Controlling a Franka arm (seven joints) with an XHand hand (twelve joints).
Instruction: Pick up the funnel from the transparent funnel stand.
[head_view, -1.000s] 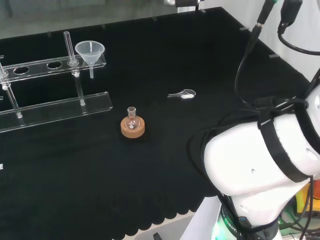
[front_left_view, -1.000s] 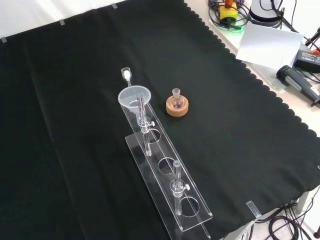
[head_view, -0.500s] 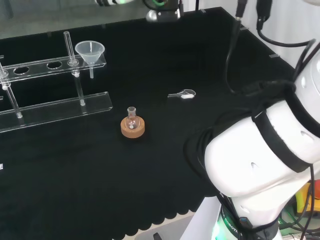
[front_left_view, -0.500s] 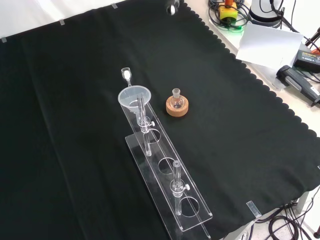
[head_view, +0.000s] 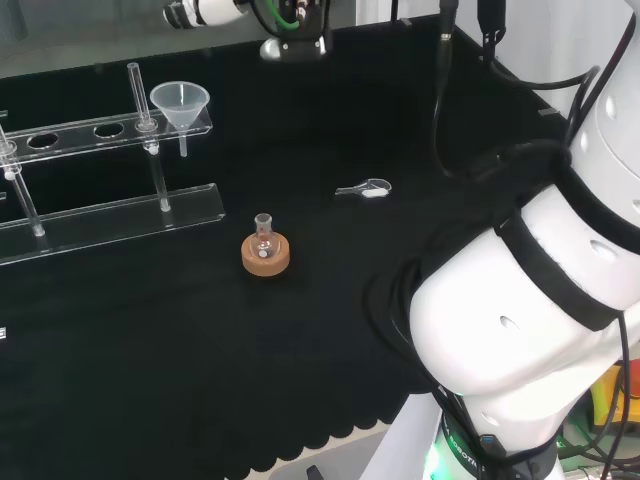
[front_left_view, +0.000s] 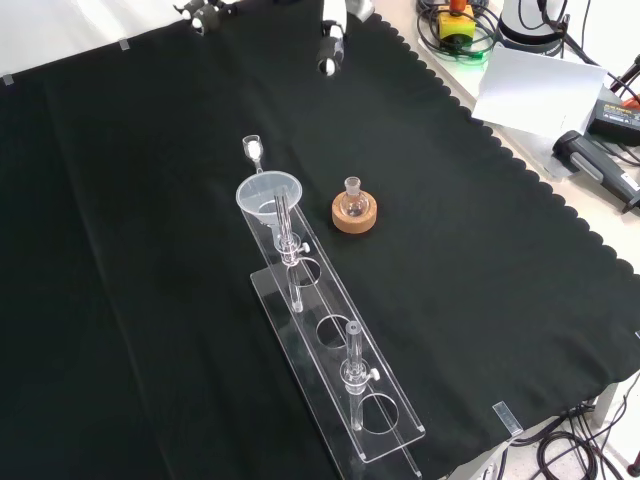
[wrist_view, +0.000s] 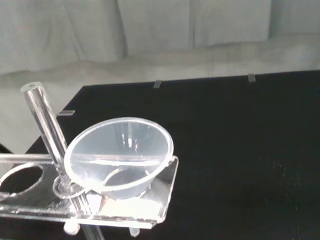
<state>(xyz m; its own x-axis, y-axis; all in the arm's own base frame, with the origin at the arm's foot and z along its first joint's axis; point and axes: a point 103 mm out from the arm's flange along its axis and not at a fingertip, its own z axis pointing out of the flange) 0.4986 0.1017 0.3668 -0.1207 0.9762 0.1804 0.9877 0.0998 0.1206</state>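
Observation:
A clear plastic funnel (head_view: 180, 100) sits in the end hole of the transparent stand (head_view: 110, 215), at the far left of the head view. The front view shows the funnel (front_left_view: 268, 197) at the stand's far end, with the stand's base (front_left_view: 385, 445) running toward the camera. The hand (head_view: 205, 12) hangs above the cloth at the head view's top edge, to the right of and beyond the funnel, apart from it. In the front view the hand (front_left_view: 330, 40) comes in from the top with straight, spread fingers and holds nothing. The wrist view looks at the funnel (wrist_view: 120, 155) close up.
A small glass flask on a cork ring (head_view: 265, 250) stands mid-cloth, to the right of the stand in the front view (front_left_view: 354, 210). A small clear scoop (head_view: 365, 189) lies beyond the funnel in the front view (front_left_view: 252, 150). The arm's white links (head_view: 520, 320) rise at the head view's right.
The hand has come into the head and front views from the top and moved toward the funnel end of the stand. The arm's links have shifted. The ware has not moved.

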